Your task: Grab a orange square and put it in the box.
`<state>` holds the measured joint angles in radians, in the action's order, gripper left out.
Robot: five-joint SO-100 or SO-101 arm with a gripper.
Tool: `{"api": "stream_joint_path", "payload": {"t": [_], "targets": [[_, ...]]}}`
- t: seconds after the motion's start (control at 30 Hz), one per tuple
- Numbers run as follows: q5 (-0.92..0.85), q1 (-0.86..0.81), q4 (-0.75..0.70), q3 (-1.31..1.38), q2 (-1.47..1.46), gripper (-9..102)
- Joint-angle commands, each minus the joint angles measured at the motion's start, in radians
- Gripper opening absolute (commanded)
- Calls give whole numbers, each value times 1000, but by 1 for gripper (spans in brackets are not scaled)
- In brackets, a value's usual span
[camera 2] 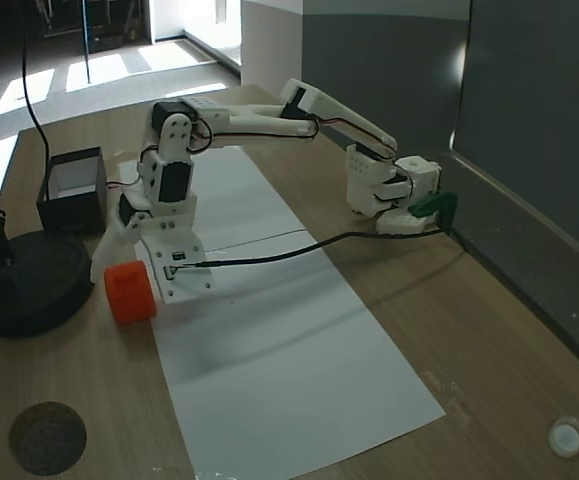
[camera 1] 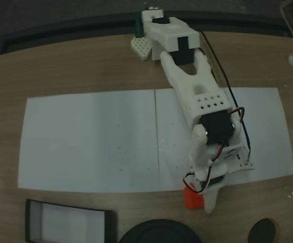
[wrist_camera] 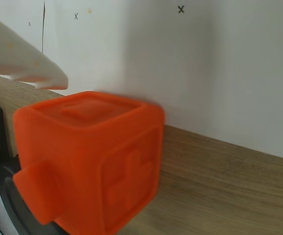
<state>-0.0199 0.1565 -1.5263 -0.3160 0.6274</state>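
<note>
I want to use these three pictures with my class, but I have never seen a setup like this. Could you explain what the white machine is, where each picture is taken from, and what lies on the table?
The white machine is a small robot arm bolted at the table's edge. Its gripper has two jaws for picking things up.

One fixed view looks down from above; the other looks along the table from a corner. The wrist view comes from a camera riding on the arm, so it sees things very close.

On the wooden table lie white paper sheets, an orange block, a black box with a white floor and a round black disc.

The block sits on the wood at the paper's edge, at the gripper. The jaws have not closed on it.
</note>
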Motion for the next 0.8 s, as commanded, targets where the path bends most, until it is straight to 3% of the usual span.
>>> {"api": "stream_joint_path", "payload": {"t": [0.0,0.13,0.27,0.33,0.6,0.77], "targets": [[-28,-14,12,84,-9,36],[-44,-29,11,104,-49,30],[-43,-32,11,117,-54,8],[-37,-35,6,132,-48,2],[-46,-276,-71,440,69,3],[-109,-509,17,565,207,3]]}}
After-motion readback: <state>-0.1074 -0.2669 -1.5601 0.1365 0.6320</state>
